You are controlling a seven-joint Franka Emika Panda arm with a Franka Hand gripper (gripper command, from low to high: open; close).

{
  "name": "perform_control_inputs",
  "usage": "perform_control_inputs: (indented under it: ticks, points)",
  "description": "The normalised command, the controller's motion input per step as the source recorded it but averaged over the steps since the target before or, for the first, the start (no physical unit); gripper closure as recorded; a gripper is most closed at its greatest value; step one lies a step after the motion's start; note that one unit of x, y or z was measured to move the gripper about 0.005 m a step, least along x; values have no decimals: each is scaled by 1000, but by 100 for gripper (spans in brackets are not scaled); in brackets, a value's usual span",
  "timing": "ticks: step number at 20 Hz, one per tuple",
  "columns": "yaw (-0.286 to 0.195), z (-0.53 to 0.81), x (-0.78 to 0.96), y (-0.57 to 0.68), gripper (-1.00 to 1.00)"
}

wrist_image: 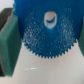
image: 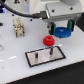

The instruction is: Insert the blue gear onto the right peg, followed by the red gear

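Observation:
My gripper (image: 61, 30) is shut on the blue gear (image: 62, 33), a toothed bright-blue disc, at the exterior view's upper right. In the wrist view the blue gear (wrist_image: 46, 40) fills the picture with its centre hole showing, and a green-padded finger (wrist_image: 8, 40) presses on its side. The red gear (image: 48, 40) lies on the white table just to the exterior view's left of the blue one. In front of it lies the grey black-rimmed plate (image: 36, 59). The right peg (image: 50, 49), a thin dark post, stands on it close below the red gear.
A small beige figure-like object (image: 18, 27) stands on the table at the exterior view's left. The arm's white body (image: 55, 11) hangs over the back of the table. A shorter dark stub (image: 38, 56) stands on the plate.

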Motion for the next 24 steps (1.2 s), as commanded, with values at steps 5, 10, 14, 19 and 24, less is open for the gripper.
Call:
perform_control_inputs:
  ticks: [5,10,14,19,24]
  points:
    - [0,72,616,-330,100]
    - [0,-68,370,-278,100]
    - [0,-93,204,-161,100]
    - [0,-100,175,-74,100]
    - [0,51,77,81,100]
